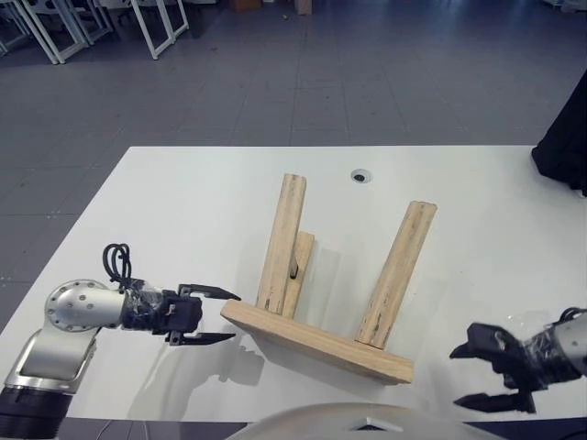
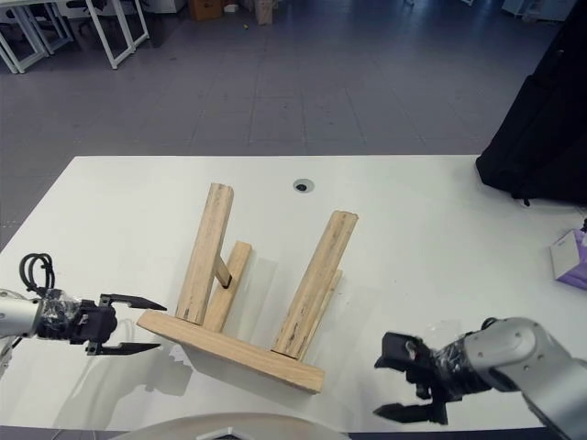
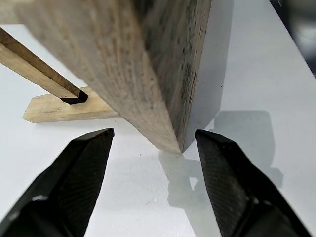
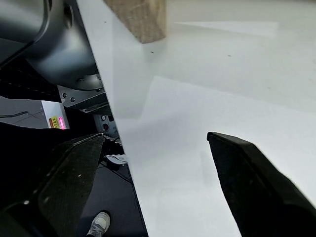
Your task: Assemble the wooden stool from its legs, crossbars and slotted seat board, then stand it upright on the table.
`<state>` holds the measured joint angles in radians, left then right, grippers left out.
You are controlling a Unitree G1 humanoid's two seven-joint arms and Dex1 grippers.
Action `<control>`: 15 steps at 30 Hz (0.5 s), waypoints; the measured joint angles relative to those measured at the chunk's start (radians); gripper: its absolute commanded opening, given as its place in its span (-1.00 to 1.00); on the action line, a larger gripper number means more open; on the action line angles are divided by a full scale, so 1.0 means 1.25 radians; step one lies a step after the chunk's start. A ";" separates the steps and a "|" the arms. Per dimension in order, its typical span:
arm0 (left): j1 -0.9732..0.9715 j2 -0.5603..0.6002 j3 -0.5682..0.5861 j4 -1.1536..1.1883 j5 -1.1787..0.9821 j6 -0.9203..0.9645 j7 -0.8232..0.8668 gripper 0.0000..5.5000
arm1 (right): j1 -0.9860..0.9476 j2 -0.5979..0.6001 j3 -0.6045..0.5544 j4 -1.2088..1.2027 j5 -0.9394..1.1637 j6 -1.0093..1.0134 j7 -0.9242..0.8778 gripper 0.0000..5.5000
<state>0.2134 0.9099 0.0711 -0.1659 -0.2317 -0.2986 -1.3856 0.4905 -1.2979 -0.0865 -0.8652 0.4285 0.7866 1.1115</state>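
1. The left claw (image 1: 233, 317) is partly open and hangs low over the table (image 1: 174, 202). Its fingers (image 3: 84, 163) flank the nearest corner of the seat board (image 1: 316, 344), and no contact shows between them.
2. The stool (image 1: 385, 312) lies tipped on its side. The seat board stands on edge directly ahead of the left claw and runs from there toward the right claw (image 1: 454, 377).
3. Two thick legs, the first leg (image 1: 282, 240) on the left claw's side and the second leg (image 1: 397, 273) closer to the right claw, stick out from the board's far face. Both point away from the claws.
4. A shorter leg (image 1: 300, 266) lies just beyond the first leg, with a thin crossbar (image 3: 39, 74) seated in its slot.
5. The right claw is spread and holds nothing. It hangs at the table's near edge, apart from the board's other end.
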 measured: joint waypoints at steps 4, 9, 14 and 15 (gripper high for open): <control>-0.009 -0.011 -0.021 -0.018 0.000 0.014 0.039 0.11 | -0.004 0.017 0.053 -0.058 -0.042 -0.009 -0.067 0.41; -0.007 -0.011 -0.025 -0.042 -0.023 0.096 0.055 0.05 | -0.033 0.081 0.097 -0.109 -0.050 0.033 -0.161 0.42; 0.009 -0.007 -0.032 -0.093 -0.073 0.192 0.056 -0.23 | -0.089 0.129 0.141 -0.124 -0.050 0.080 -0.235 0.42; 0.010 -0.004 -0.032 -0.097 -0.080 0.203 0.053 -0.25 | -0.109 0.135 0.145 -0.124 -0.048 0.090 -0.240 0.42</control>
<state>0.2262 0.9047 0.0306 -0.2875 -0.3320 -0.0451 -1.3193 0.3548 -1.1293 0.0951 -1.0206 0.3683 0.8989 0.8117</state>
